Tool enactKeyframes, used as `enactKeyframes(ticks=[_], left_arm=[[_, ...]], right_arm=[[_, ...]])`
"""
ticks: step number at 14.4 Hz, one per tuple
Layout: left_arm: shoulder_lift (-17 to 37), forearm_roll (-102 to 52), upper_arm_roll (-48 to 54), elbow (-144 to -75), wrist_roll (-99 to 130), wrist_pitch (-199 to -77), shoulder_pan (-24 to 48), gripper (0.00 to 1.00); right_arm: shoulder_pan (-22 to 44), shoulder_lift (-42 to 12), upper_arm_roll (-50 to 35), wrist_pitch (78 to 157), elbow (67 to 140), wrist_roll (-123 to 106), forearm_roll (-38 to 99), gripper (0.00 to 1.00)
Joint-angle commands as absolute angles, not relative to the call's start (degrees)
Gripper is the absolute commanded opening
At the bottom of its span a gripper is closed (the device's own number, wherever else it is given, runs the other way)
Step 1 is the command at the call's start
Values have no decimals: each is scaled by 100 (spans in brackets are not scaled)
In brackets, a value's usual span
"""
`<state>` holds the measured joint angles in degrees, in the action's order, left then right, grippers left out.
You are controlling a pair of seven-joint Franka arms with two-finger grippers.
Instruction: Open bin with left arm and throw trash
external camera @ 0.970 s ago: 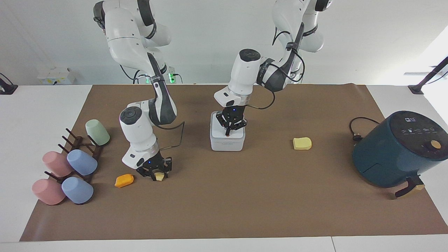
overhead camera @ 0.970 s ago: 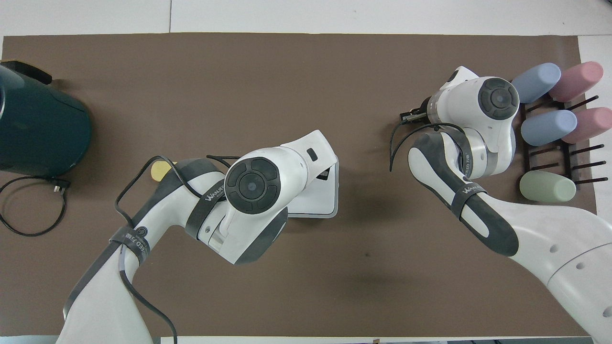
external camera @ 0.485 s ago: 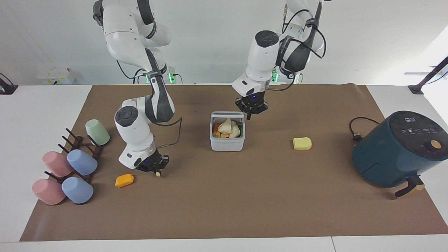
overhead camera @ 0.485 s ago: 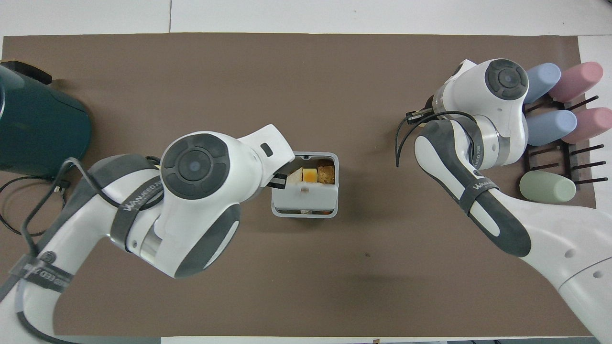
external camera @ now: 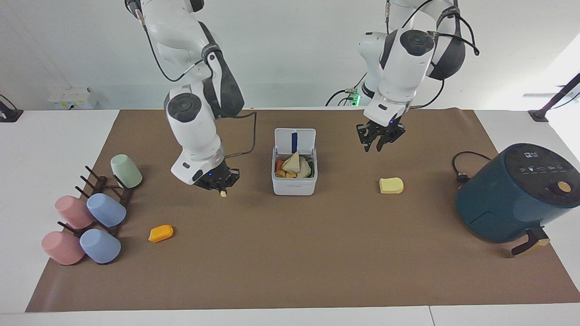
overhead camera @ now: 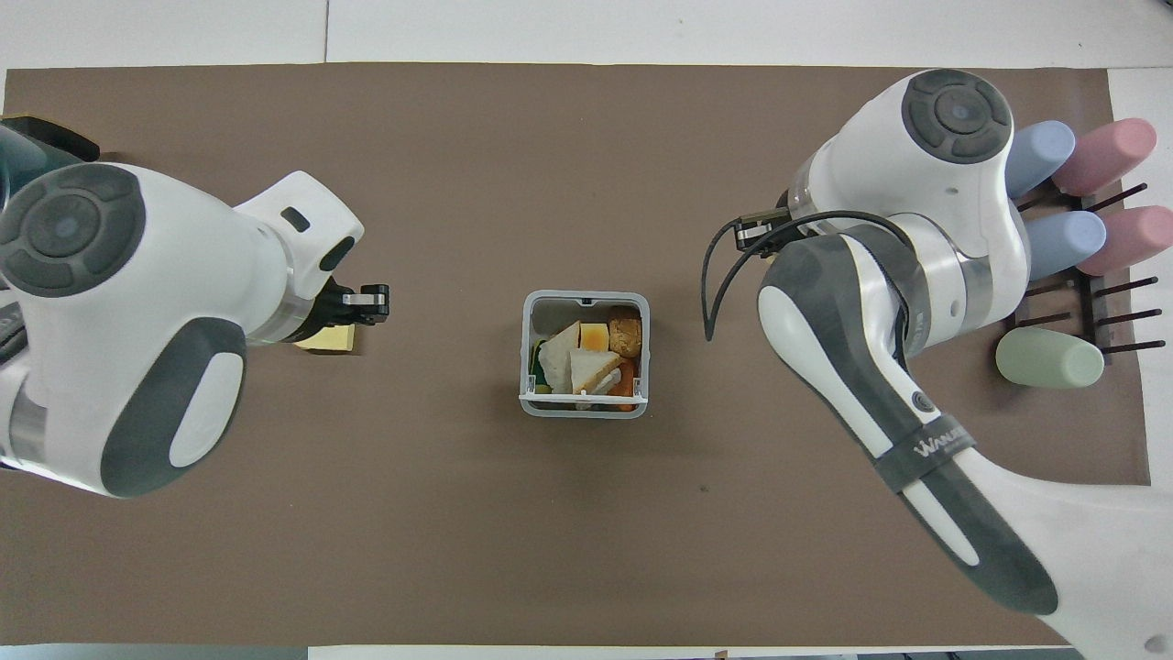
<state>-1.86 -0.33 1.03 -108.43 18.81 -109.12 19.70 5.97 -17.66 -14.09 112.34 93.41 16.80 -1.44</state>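
I am running both arms over the brown mat (external camera: 290,271), with the teal air fryer (external camera: 512,194) sitting idle at the left arm's end of the table and the rack of pastel cups (external camera: 90,213) at the right arm's end, both well away from the work.

The bin (external camera: 294,183) is standing in the middle of the mat, its lid (external camera: 294,140) tipped upright on the side nearer the robots, so the mouth is facing up and free for a drop. Food scraps are already lying inside.

I am holding the left gripper (external camera: 379,144) up in the air over bare mat between the bin and the bread-shaped piece (external camera: 391,185). Its fingers are standing partly apart and carrying nothing, which I judge keeps it out of the other arm's path.

I am carrying with the right gripper (external camera: 222,189), raised over the mat between the cup rack and the bin. It is pinched tight on the tiny pale yellow chunk (external camera: 223,194), which is peeking out below the fingertips, and I judge the bin's open mouth to be where it is heading.

The orange chunk (external camera: 161,233) is lying on the mat beside the cups, farther from the robots than the bin, awaiting its turn.
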Motion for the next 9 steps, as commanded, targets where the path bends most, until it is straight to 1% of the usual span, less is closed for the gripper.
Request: enactKeyframes(ticks=[1,2,4,5,7,9], left_arm=[[-387,-35,141,-10960,1329,-10793,1496,100],[-387,-35,132,-10890,1118,-10723,1329,100],[-369,-35,123,-10671,696,-10426,1056,100],[-369,-44,123,-10557,538,-10293,924,100],[-360,-44,123,-10285,282,-9986,695,100],[-308,-44,123,-9864,89,-9547,510,100]], right_arm=[[965,-1898,-1757,10794,8676,3228,-53,0],[1306,-1942,-1767,10889,8597,4017,69,0],[1660,-1942,-1767,11082,8613,4849,88,0],[1739,-1960,-1767,11100,8648,4860,88,0],[1758,-1951,-1767,11389,8806,4922,105,0],[1819,-1803,-1793,11819,9357,4922,114,0]])
